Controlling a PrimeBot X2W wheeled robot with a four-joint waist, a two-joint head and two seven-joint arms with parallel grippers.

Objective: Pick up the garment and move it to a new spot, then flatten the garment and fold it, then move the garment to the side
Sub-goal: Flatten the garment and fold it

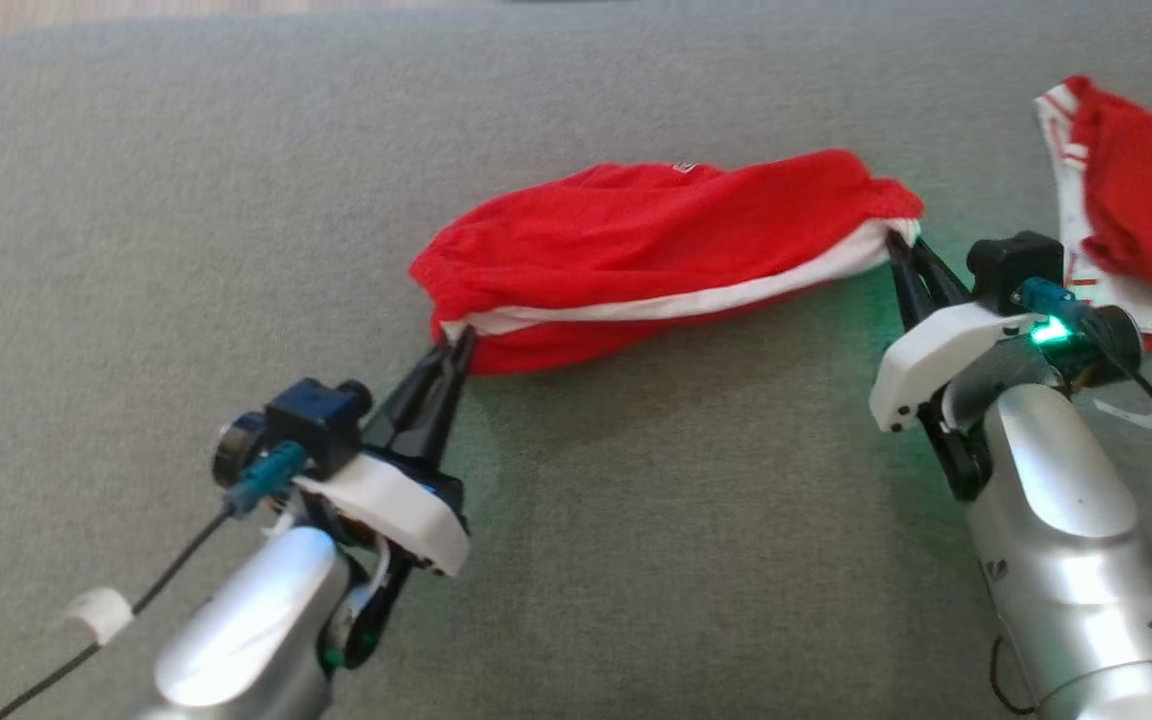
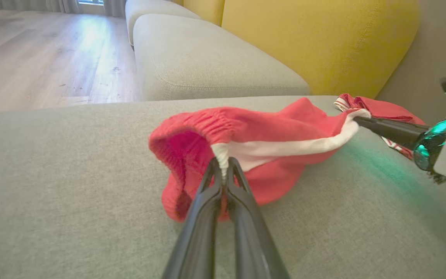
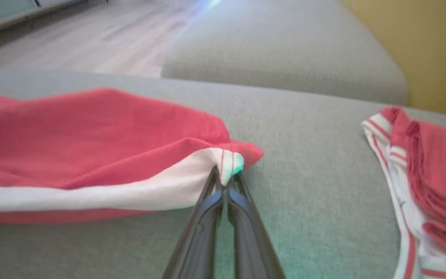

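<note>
Red shorts (image 1: pixel 656 230): mid grey sofa cushion (image 1: pixel 136 300); light, limp, will sag between holds
My left pincer (image 1: pixel 456 345): clamped on white stripe (image 1: pixel 676 305), seven o'clock end
My right pincer (image 1: pixel 901 245): clamped on stripe, three o'clock end

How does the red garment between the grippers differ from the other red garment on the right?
The held garment is stretched between the left gripper and right gripper, both shut on its white band; the other garment lies loose, untouched. The held garment shows one broad white band; the other garment, red-striped white trim. Both are red, on the grey cushion.
</note>
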